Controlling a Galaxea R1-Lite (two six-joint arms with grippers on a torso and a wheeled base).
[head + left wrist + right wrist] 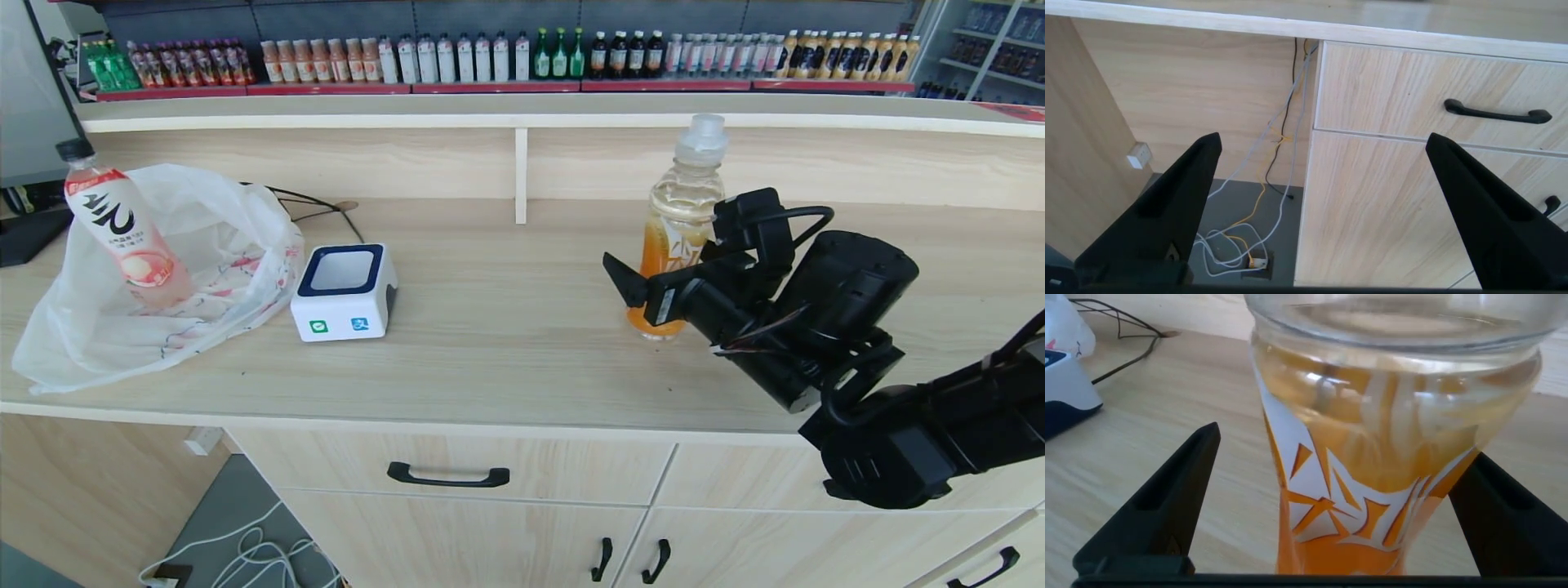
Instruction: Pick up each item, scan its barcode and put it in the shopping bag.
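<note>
Item: orange drink bottle (682, 229), upright on the counter (506, 343) well right of the scanner (344, 291), standing between the spread, not yet gripping fingers of the right claw (1343, 457); the left claw (1323, 140), also open and empty, hangs below counter level. Risk: an off-centre squeeze could tip the tall, smooth bottle or let it slip. Surroundings: shopping bag (237, 237) just left of the scanner, holding a pink bottle (122, 229); a thin cable (314, 204) lies behind the scanner, which stands across the path to the bag.
</note>
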